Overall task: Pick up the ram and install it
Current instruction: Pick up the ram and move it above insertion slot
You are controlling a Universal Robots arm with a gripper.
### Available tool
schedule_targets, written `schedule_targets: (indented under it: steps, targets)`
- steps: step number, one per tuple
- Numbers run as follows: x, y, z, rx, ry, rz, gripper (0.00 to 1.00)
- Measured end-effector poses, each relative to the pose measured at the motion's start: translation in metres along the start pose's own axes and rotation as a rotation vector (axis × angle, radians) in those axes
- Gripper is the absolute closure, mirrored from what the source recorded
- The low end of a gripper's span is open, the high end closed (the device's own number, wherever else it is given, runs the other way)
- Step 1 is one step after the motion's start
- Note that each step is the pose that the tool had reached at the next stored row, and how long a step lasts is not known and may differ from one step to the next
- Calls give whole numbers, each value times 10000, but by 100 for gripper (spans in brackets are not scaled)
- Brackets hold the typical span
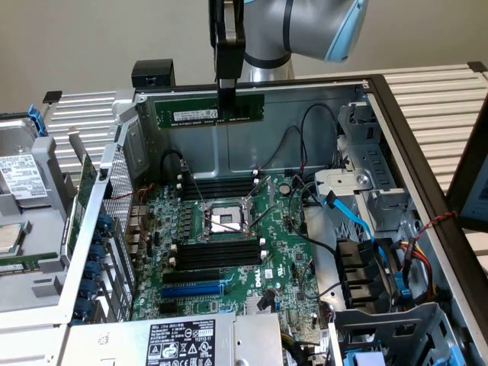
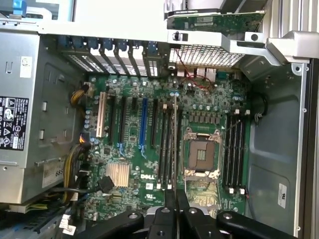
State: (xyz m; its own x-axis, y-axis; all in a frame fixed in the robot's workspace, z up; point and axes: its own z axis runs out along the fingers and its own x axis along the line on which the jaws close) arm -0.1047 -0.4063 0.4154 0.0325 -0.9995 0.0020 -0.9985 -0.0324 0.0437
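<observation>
Over a grey sheet-metal case [image 1: 252, 149], the black pincer [image 1: 226, 101] clamps the thin, flat green ram [image 1: 191, 114].

Gripper hung vertically, fingers clamped.
The gripper [image 1: 226, 101] is carried pointing straight down below the grey-and-blue arm [image 1: 305, 30] at the top of the exterior view; its narrow black fingers [image 1: 226, 85] are pinched nearly together on the upper edge of the ram [image 1: 191, 113].

Memory slots [image 1: 217, 252] seemingly clear — cables [image 1: 351, 216] beside.
</observation>
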Motion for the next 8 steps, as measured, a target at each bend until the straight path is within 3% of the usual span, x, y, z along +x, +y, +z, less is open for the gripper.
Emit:
schedule_targets:
  steps: [3, 7, 8]
  targets:
    - [0, -1, 44, 3, -79, -3, 87]
    - [0, -4, 89, 10, -295, 11, 87]
    - [-1, -4, 102, 10, -319, 36, 87]
